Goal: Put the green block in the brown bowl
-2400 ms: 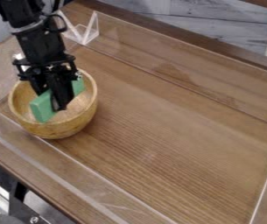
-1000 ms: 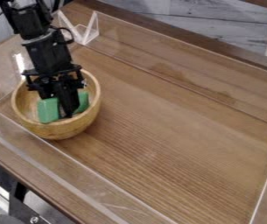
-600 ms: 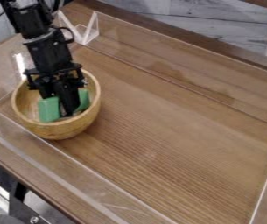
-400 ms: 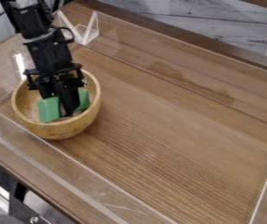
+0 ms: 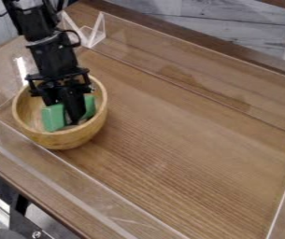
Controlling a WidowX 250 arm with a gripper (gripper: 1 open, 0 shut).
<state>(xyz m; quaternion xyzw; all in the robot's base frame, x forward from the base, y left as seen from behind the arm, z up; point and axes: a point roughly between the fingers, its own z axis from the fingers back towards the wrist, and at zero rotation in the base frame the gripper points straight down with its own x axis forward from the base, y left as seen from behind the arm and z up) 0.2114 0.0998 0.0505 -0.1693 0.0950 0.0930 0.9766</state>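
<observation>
Holding the block inside the bowl, the fingers grip it; next they should open

Green block showing plain bright green, no markings. Brown bowl showing light tan wood with faint grain. Gripper and arm appearing matte black. Table showing mid-brown wood with fine parallel grain lines. Clear wall looking transparent, edges catching white.
</observation>
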